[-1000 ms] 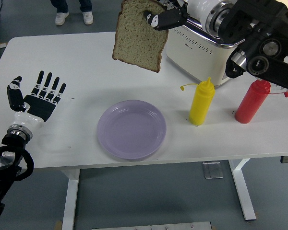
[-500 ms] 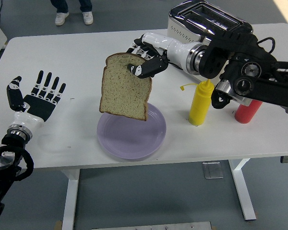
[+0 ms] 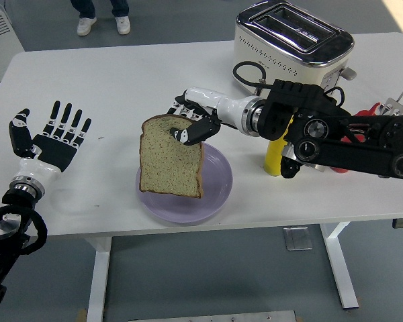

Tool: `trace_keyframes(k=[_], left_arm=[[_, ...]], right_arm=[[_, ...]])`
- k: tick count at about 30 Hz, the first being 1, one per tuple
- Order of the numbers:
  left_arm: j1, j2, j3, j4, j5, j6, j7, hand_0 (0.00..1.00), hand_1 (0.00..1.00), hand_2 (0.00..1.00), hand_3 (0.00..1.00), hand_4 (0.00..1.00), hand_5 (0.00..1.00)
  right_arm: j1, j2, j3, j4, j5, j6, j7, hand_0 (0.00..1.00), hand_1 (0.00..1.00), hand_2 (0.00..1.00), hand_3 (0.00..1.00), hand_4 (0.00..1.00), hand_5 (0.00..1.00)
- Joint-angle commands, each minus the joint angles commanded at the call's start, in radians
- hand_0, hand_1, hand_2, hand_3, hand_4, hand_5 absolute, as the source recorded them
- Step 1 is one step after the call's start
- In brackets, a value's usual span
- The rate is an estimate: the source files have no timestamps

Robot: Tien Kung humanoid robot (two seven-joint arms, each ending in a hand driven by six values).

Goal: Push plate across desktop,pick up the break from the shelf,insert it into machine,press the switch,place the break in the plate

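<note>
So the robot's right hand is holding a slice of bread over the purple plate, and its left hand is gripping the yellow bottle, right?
Not quite. The left hand grips nothing: in the head view it is held open above the table's left side, far from the yellow bottle, which stands behind the right arm. The rest holds: the right hand holds the slice of bread over the purple plate.

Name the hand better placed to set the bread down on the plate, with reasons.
Right. The right hand already grips the bread slice by its top edge, over the purple plate. The left hand is held open above the table's left, away from both.
</note>
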Motion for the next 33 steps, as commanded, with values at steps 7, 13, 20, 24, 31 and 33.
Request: trace_keyframes(k=[7, 13, 20, 24, 31, 33], left_arm=[[-0.001, 0.0, 0.0, 0.001, 0.003, -0.003, 0.001, 0.813, 0.759, 0.723, 0.714, 0.633, 0.998], [-0.001, 0.0, -0.001, 0.001, 0.004, -0.004, 0.002, 0.813, 0.759, 0.723, 0.714, 0.636, 0.998], [-0.003, 0.0, -0.003, 0.001, 0.004, -0.003, 0.001, 0.813, 0.759, 0.723, 0.714, 0.638, 0.998], [-0.004, 0.0, -0.004, 0.001, 0.004, -0.002, 0.0, 0.813, 0.759, 0.723, 0.714, 0.639, 0.998], [-0.004, 0.0, -0.004, 0.004, 0.003, -0.001, -0.002, 0.813, 0.76, 0.723, 0.714, 0.639, 0.998], [-0.005, 0.0, -0.004, 0.005, 0.003, -0.001, -0.002, 0.813, 0.76, 0.723, 0.714, 0.639, 0.998]], right_arm=[[-0.022, 0.012, -0.024, -0.024, 0.007, -0.016, 0.019, 0.278, 0.347, 0.325, 0.438, 0.029, 0.002], [-0.031, 0.022, -0.033, -0.038, 0.009, -0.032, 0.024, 0.281, 0.348, 0.324, 0.438, 0.029, 0.002], [-0.039, 0.032, -0.049, -0.054, 0.02, -0.047, 0.032, 0.283, 0.351, 0.324, 0.442, 0.032, 0.002], [-0.042, 0.039, -0.062, -0.06, 0.027, -0.058, 0.041, 0.284, 0.353, 0.326, 0.449, 0.032, 0.002], [-0.048, 0.049, -0.078, -0.07, 0.037, -0.069, 0.049, 0.282, 0.354, 0.327, 0.451, 0.036, 0.002], [-0.049, 0.051, -0.082, -0.073, 0.041, -0.071, 0.052, 0.282, 0.354, 0.327, 0.451, 0.036, 0.002]])
